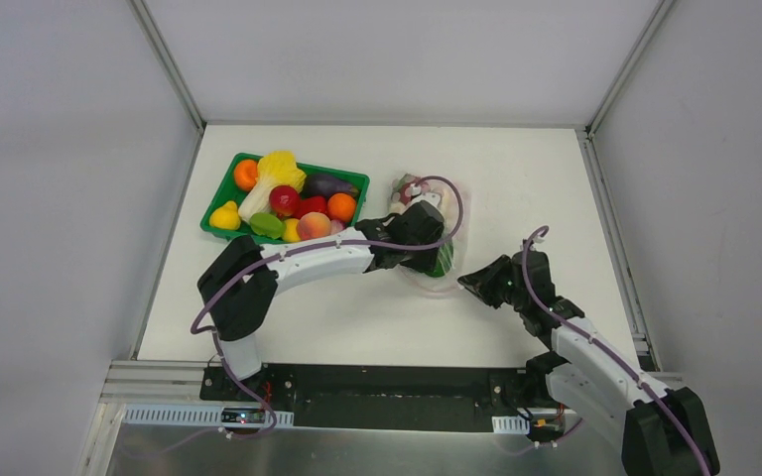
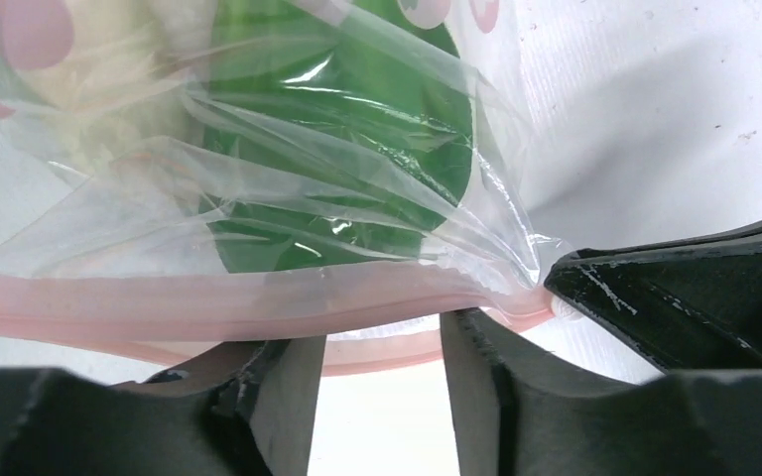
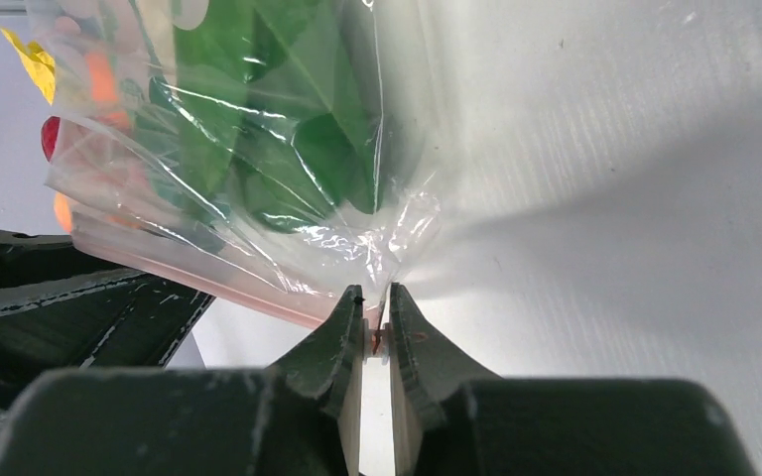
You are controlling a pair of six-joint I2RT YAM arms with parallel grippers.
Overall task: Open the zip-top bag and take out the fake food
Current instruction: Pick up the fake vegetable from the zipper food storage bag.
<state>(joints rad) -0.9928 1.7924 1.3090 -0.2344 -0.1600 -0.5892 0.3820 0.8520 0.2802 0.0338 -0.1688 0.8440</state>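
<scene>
Two grippers are working at the near end of the zip-top bag (image 1: 437, 198), which is lying on the white table (image 1: 516, 169) just right of the green tray (image 1: 220, 203). Some fake food (image 3: 298, 129) is sitting inside the bag, and the green leaves (image 2: 347, 119) are showing best through the clear plastic.

The right gripper (image 3: 375, 309) is pinching one corner of the bag, right at the end of the pink zip strip (image 2: 159, 302). Its fingers (image 3: 332, 347) are pressing almost together on the plastic. The left gripper (image 2: 372, 342) is sitting at the same strip with its fingers (image 2: 268, 397) spread apart. The strip is lying across their tips, and nothing is being held there.

Several things look likely to go wrong from here. The right gripper is holding only a tiny bit of slippery corner, so a hard pull is likely to make the plastic slide out. If the left fingers are closing on both lips of the strip at once, they are squeezing the bag shut, not opening it. If they are closing too low, they are missing the strip and grabbing air. Whether the zip is open at all is hard to tell from these views. A big tug with the zip shut is likely to drag the whole bag across the table.
</scene>
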